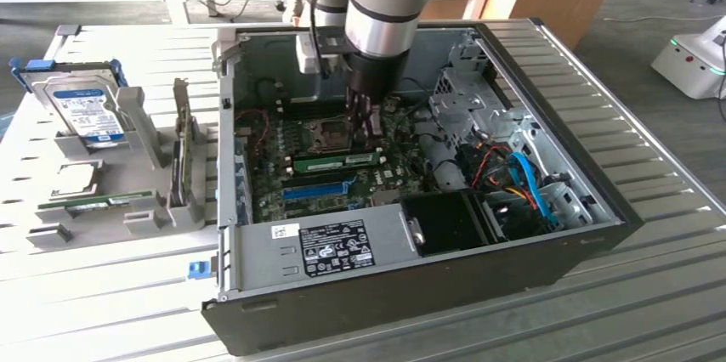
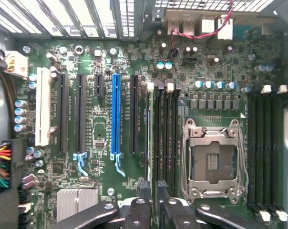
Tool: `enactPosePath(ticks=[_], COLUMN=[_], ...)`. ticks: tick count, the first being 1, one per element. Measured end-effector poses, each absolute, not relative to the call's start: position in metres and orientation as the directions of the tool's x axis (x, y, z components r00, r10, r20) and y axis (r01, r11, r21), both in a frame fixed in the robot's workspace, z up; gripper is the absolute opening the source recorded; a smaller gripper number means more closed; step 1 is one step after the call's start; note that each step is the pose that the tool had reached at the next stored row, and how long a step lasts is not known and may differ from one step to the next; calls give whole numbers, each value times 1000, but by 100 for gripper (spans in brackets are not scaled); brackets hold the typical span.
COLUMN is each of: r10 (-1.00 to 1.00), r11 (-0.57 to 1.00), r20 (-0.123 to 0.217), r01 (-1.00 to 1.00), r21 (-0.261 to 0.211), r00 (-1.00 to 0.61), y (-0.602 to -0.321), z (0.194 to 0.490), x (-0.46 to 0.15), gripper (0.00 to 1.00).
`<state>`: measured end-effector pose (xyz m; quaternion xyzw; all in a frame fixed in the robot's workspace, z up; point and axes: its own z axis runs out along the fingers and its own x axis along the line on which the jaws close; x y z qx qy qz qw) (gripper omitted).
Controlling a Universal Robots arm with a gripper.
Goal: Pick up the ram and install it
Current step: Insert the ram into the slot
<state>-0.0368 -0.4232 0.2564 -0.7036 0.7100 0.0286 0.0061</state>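
Your gripper (image 2: 153,191) hangs with fingers just narrowly apart, right above the ram (image 1: 337,161) sitting in its motherboard (image 2: 100,125) slot.

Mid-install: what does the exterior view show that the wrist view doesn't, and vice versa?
Exterior view: the arm over the open case, the hard drive in the rack beside it, and the ram's green face under the gripper. Wrist view: the white slot and a coloured wire bundle. Both: gripper, blue slot, CPU socket.
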Motion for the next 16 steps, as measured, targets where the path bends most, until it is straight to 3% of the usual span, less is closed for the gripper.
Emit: enactPosePath(ticks=[16], r10=[-999], r11=[8], r20=[-49], r01=[-999], r21=[32], r00=[-10], y=[-423], z=[299], x=[-37], gripper=[19])
